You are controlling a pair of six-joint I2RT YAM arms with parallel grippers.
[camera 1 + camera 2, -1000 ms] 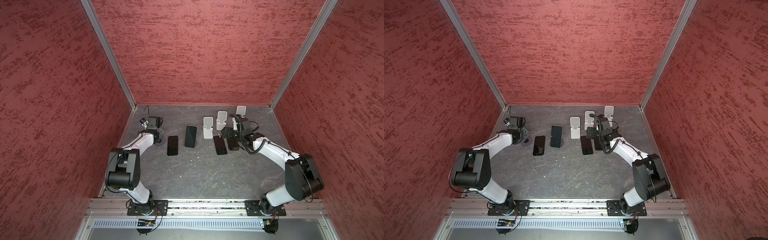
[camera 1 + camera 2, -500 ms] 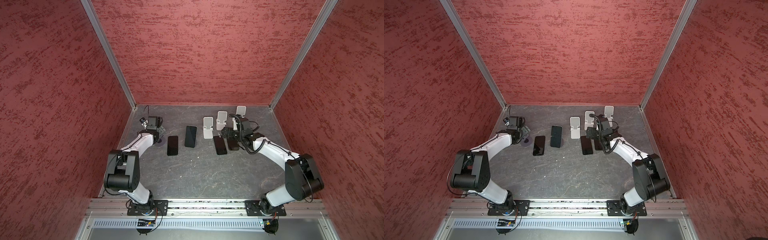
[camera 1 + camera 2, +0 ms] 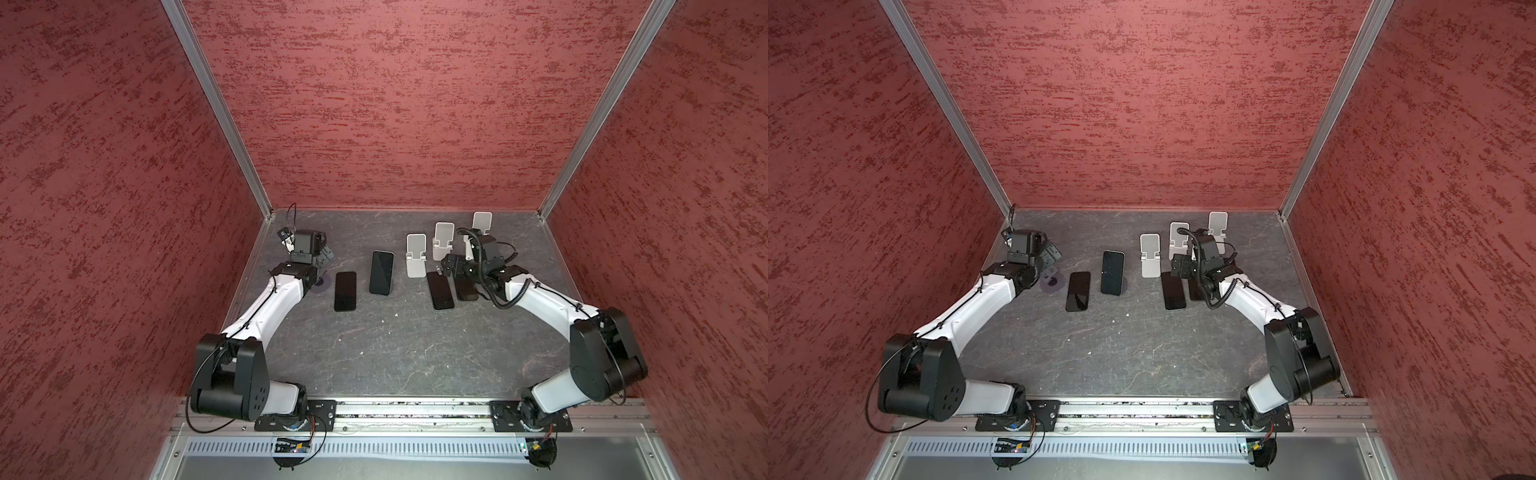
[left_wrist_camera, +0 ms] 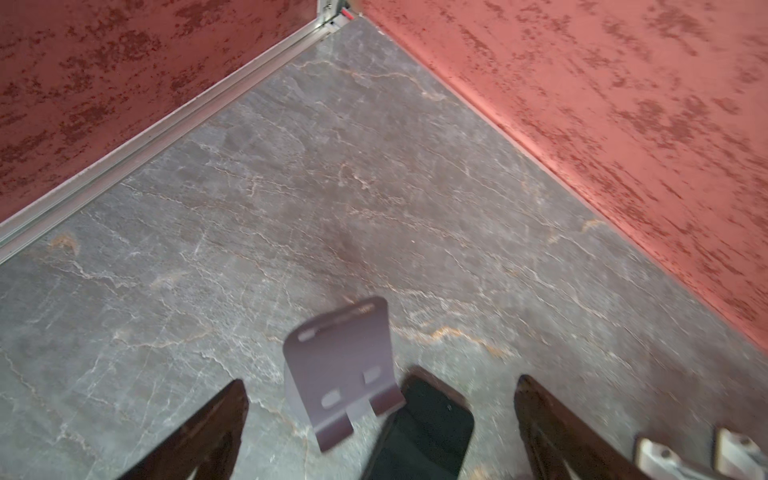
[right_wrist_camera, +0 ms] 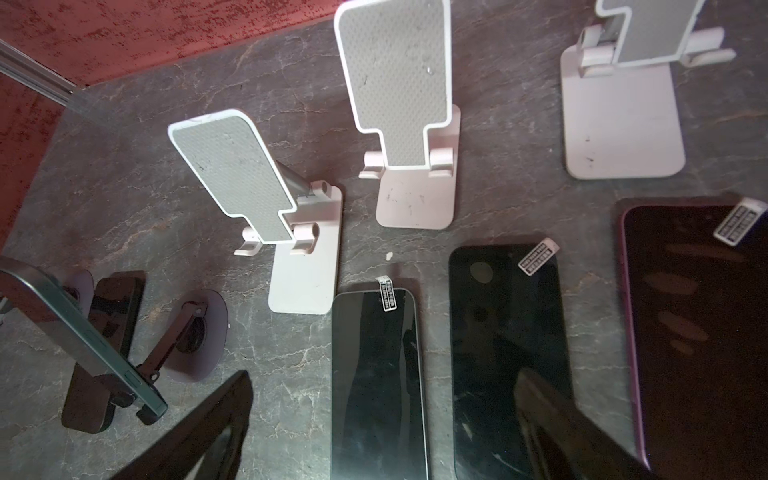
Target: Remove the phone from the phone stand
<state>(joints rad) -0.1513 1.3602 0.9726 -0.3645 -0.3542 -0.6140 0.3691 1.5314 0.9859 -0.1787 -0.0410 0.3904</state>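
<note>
Top views, progress: one phone [image 3: 381,272] still propped, left of centre; three white stands [image 3: 416,254] and purple stand [image 3: 323,287] empty; other phones [image 3: 345,291] flat on marbled surface [image 3: 395,353].
Left wrist: left fingers [image 4: 220,419] spread, grasping nothing, straddling matte bent-sheet purple stand [image 4: 340,365].
Right wrist: right fingers [image 5: 216,415] spread, empty; phone [image 5: 83,336] on round-based stand [image 5: 195,332]; glossy slabs, mesh-padded white plates.

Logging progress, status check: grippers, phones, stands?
Left gripper open at empty purple stand, flat phone beside it. Right gripper open, holding nothing. Propped phone not yet off round-base purple stand. Nothing blocking it.
</note>
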